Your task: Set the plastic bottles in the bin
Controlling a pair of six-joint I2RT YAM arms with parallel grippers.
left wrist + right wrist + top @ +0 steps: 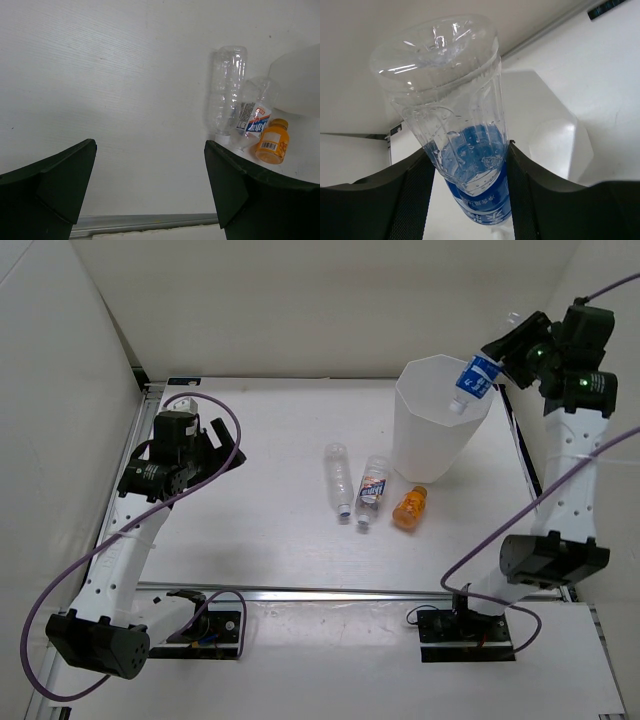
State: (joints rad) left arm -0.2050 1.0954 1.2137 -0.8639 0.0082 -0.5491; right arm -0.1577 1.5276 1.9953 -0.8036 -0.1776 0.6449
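The bin [432,455] stands far right on the table [250,420]. Before it, to its left, three bottles lie in a row: the slim bottle [338,478] leftmost, the middle bottle [372,490] just beside it, the short bottle [410,507] rightmost, near the bin's foot. A fourth bottle [478,378] hangs tilted over the bin's right rim, neck down, in the right gripper [503,348].

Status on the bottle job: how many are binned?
Done: no bottle visible inside the bin yet. In hand: the right gripper holds the blue-labelled bottle, tilted cap-down over the bin's rim. Left: the slim clear bottle, the blue-red label bottle and the orange bottle lie on the table; the left gripper is open, holding nothing.
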